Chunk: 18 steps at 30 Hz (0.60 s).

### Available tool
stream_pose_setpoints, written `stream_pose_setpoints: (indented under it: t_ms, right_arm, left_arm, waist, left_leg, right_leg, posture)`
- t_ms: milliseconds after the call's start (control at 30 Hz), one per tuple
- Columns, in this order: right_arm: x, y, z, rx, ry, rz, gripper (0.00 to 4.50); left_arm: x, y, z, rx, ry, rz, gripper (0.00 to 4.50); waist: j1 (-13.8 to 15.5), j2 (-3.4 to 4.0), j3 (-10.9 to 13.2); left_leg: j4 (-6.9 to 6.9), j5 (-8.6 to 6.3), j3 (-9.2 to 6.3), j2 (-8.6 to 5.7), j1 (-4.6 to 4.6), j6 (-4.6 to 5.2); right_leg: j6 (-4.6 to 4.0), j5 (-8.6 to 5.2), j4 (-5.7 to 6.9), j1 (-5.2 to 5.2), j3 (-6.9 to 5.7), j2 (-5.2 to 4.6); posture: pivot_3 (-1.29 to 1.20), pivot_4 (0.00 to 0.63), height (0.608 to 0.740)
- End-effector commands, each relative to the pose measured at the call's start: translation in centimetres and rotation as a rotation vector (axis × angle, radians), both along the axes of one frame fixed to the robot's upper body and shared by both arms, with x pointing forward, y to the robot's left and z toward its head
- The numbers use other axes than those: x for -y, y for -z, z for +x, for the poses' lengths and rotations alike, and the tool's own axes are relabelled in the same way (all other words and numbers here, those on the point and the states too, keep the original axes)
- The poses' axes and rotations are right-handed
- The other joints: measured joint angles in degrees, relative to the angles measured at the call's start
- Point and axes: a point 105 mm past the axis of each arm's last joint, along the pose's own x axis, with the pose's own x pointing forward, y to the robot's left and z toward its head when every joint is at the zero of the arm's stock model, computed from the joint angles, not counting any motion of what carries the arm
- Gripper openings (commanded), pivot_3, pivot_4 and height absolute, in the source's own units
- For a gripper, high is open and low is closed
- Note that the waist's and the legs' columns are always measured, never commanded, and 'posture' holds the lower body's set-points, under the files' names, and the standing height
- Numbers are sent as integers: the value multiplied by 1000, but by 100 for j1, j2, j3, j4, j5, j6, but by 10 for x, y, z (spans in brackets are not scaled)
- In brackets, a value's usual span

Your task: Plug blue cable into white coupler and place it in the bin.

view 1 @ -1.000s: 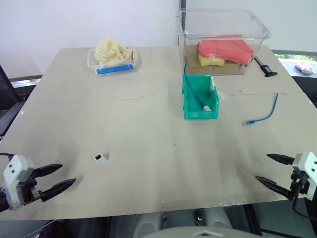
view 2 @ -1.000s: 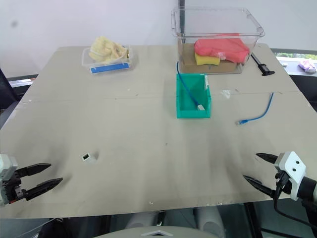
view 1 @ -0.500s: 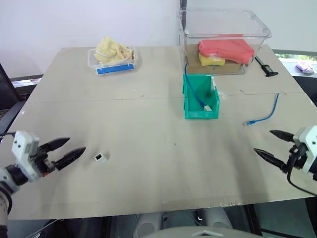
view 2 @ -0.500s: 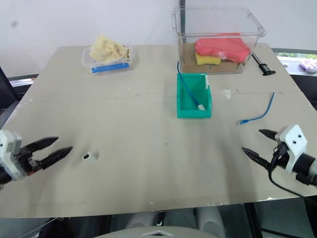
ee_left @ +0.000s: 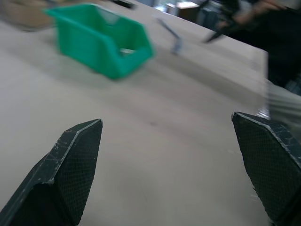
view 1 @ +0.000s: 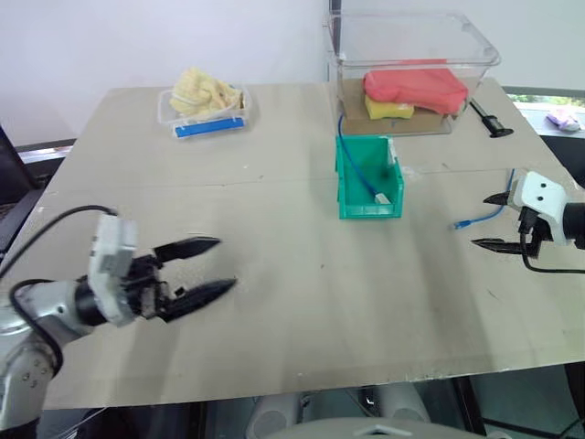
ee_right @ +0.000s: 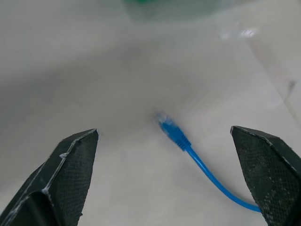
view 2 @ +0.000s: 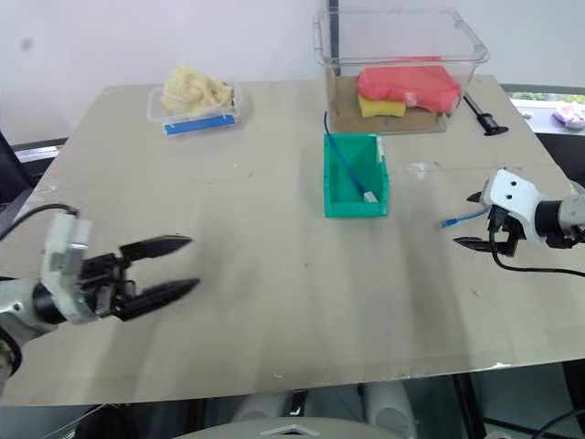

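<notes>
— How's the left arm's two-fingered black gripper (view 1: 206, 270)?
— Reaching in from the left, fingers spread wide, empty.
— And the right arm's black two-fingered gripper (view 1: 491, 221)?
— Pointing leftward, fingers apart, empty too.

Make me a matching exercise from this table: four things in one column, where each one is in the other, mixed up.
Things:
1. green bin
2. blue cable
3. red cloth
4. blue bar

Places:
A. inside the large clear tub
B. loose on the table, by the right gripper
C. in the small clear tray, far left
D. middle of the table, in front of the tub

Pairs: 1-D, 2-B, 3-A, 4-C
</notes>
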Motion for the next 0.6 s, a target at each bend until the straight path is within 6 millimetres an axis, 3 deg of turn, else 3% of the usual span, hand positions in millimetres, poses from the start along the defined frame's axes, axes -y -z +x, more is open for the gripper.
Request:
stream_pose_setpoints:
  t_ms: [33,67,467,600]
  right_arm:
    - [8,4,9,-44,-23,-51,3681]
    - [7,5,12,-48,-35,-63,3282]
    - [11,26,41,-90,-15,-174,3282]
    - [7,35,45,-131,-8,-179,2030]
  left_arm:
    - [20,-1,-15,23,83,3,4500]
    - [21,0,-17,20,83,6,4500]
    - [26,3,-21,27,82,20,4500]
    - [30,3,-20,40,86,19,4500]
  waist:
    - [-8,0,1]
    - [-17,2,3]
    - [-12,12,10]
    - [-54,9,8]
  left_leg:
    - [-1,0,2,0,-1,0]
    - [0,0,4,0,0,0]
    - [2,1,3,-2,0,0]
    - [2,1,4,-2,2,0]
  right_leg:
    - [0,0,-3,0,1,0]
    - [-1,0,-4,0,3,0]
    - [-7,2,-3,0,3,2]
    - [-9,3,-3,2,4,3]
  posture:
    - [0,150,740]
    - [0,150,740]
    - [0,150,740]
    - [0,150,740]
